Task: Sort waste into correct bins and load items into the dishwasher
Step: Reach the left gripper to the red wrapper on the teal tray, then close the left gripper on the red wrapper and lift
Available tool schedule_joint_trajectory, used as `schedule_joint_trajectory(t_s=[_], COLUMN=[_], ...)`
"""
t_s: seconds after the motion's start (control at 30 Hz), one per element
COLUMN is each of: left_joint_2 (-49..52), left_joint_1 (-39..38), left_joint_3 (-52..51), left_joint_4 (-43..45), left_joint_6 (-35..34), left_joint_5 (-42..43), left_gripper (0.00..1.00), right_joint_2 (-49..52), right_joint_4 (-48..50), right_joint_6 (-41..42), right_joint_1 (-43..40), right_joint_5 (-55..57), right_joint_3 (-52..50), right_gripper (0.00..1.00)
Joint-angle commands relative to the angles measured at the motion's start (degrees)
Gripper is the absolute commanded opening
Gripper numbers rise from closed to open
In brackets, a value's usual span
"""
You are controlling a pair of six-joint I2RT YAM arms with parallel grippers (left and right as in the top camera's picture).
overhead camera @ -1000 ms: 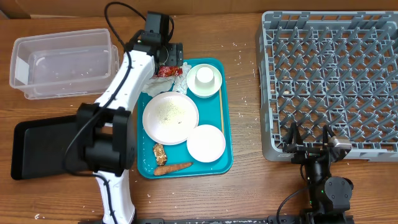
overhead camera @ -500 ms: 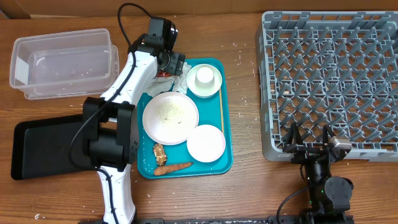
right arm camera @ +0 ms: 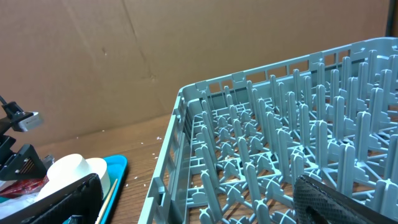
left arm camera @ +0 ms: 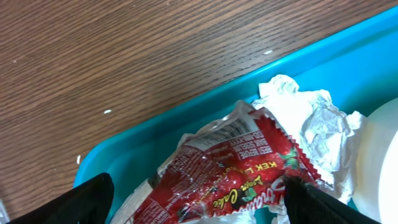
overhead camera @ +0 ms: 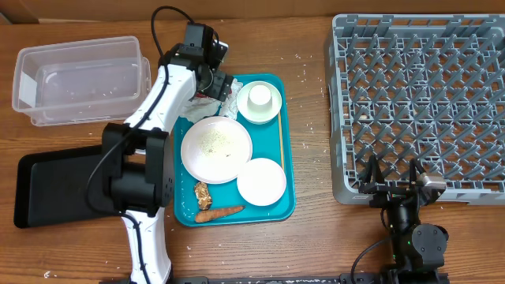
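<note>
Both arms posed, jaws wide.
Left arm point(overhead camera: 160, 93) stretches from lower left up to upper centre of the overhead frame; left gripper point(overhead camera: 218, 84) points down, fingers spread. Right gripper point(overhead camera: 392, 175) sits lower right, fingers parted.

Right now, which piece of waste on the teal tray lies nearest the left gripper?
The red shiny wrapper, beneath the left gripper; the tissue lies beside it, the carrot piece and brown lump at the tray's other end.

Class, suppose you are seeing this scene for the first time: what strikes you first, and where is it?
The bright teal tray in the middle draws the eye first. At its far left corner the open left pincer hangs over a shiny red wrapper. The big grey dish rack fills the right side.
</note>
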Motion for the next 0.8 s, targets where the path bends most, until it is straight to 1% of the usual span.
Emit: schedule_joint_trajectory(t_s=[0.0, 0.33, 0.37, 0.47, 0.57, 0.77], left_joint_2=[1.2, 1.2, 1.2, 1.2, 1.2, 1.2], left_joint_1=[0.8, 1.9, 1.9, 2.1, 2.2, 2.3], left_joint_3=[-0.1, -3.2, -3.4, -3.6, -3.7, -4.4], left_joint_4=[0.4, 0.7, 0.9, 1.1, 1.5, 1.7], left_joint_6=[1.1, 1.0, 1.0, 1.0, 1.0, 1.0], left_joint_5=[1.3, 1.4, 1.3, 1.4, 1.3, 1.3], left_gripper=[0.89, 0.85, 0.83, 0.72, 0.67, 0.52], right_joint_2=[-0.7, -0.7, -0.7, -0.7, -0.7, -0.7], right_joint_4=[0.3, 0.3, 0.3, 0.3, 0.3, 0.3], right_joint_6=[-0.4, -0.5, -0.4, -0.4, -0.4, -0.4], right_joint_1=[0.3, 0.3, 0.3, 0.3, 0.3, 0.3], right_joint_5=[-0.3, -0.3, -0.3, -0.3, -0.3, -0.3], right_joint_3=[-0.6, -0.6, -0.6, -0.6, -0.6, -0.6], right_gripper=[1.0, 1.0, 1.0, 1.0, 1.0, 1.0])
